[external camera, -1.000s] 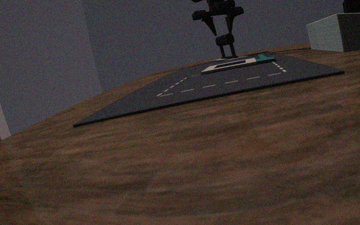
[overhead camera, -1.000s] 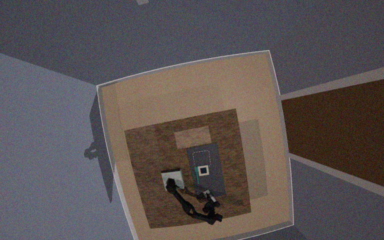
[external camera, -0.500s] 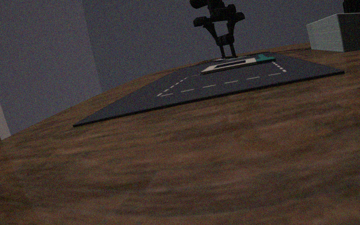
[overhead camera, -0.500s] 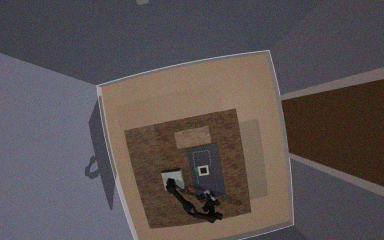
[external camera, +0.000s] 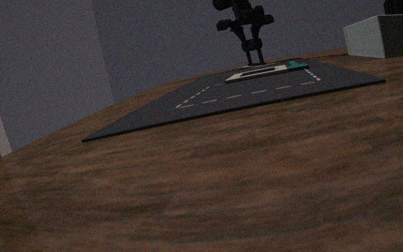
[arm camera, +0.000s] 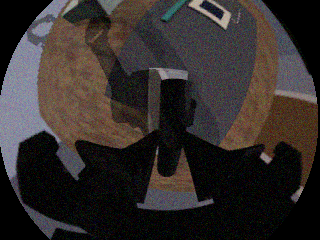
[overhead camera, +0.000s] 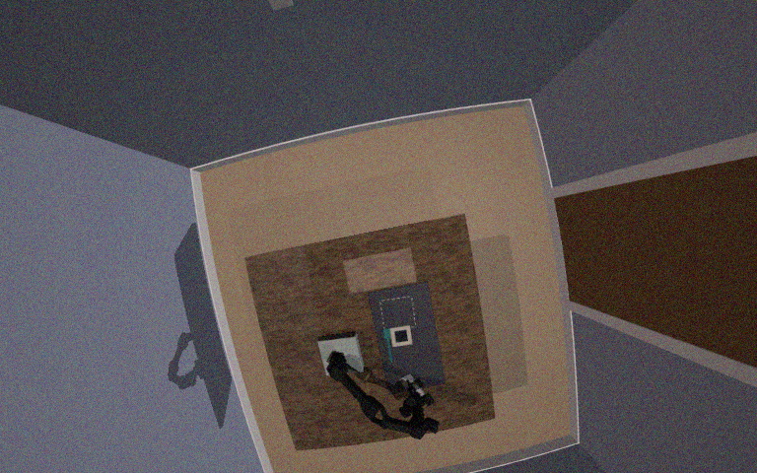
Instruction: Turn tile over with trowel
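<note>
The tile (overhead camera: pixel 392 336) (external camera: pixel 280 68) (arm camera: pixel 223 20) lies flat on the dark mat (overhead camera: pixel 427 362) (external camera: pixel 148 122) (arm camera: pixel 220 75), with a dark square showing on its upper face. It is beside the dashed outline (overhead camera: pixel 397 298) (external camera: pixel 233 96), on the arm's side of it. The small trowel (external camera: pixel 252 44) (arm camera: pixel 175 74) has a thick black handle raised on two posts and a pale metal blade low at the mat's near end. My gripper (external camera: pixel 251 41) (arm camera: pixel 170 133) is shut on the trowel's handle, which sits between the fingertips. The blade's contact with the mat is hard to see.
A teal L-shaped stop (overhead camera: pixel 388 347) (external camera: pixel 298 64) (arm camera: pixel 175 9) stands along the tile's side and corner. A pale box (overhead camera: pixel 343 344) (external camera: pixel 363 38) is beside the mat, under the arm's base. A lighter rectangle (overhead camera: pixel 379 271) shows on the wooden table (overhead camera: pixel 301 311) past the mat's far end.
</note>
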You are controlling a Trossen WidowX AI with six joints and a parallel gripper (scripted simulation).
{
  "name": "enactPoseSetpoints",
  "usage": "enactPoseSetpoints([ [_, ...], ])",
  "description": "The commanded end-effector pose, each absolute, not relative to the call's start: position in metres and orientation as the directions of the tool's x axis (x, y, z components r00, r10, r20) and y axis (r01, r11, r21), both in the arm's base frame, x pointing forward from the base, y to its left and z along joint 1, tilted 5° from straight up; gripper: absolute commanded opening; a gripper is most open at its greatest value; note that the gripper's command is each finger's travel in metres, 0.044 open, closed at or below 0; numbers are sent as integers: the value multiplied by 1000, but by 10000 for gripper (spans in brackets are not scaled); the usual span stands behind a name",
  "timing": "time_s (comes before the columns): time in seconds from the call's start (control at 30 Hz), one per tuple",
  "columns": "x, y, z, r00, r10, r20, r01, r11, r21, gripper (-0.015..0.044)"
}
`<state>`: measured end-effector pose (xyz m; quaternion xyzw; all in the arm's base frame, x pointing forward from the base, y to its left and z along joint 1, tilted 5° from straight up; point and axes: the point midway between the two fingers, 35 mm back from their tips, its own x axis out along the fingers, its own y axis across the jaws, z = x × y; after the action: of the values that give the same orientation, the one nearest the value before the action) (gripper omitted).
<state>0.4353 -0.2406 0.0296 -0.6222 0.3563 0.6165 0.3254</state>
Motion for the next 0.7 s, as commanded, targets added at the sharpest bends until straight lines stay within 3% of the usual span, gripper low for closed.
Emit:
enactPoseSetpoints([
  [0.0, 435, -241, 29, -14, -40, -999, -843, -537, 33, 130],
  [0.37, 435, -241, 29, -14, -41, -999, -845, -533, 34, 130],
  [0.67, 435, -240, 29, -23, -56, -998, -948, -317, 40, 130],
])
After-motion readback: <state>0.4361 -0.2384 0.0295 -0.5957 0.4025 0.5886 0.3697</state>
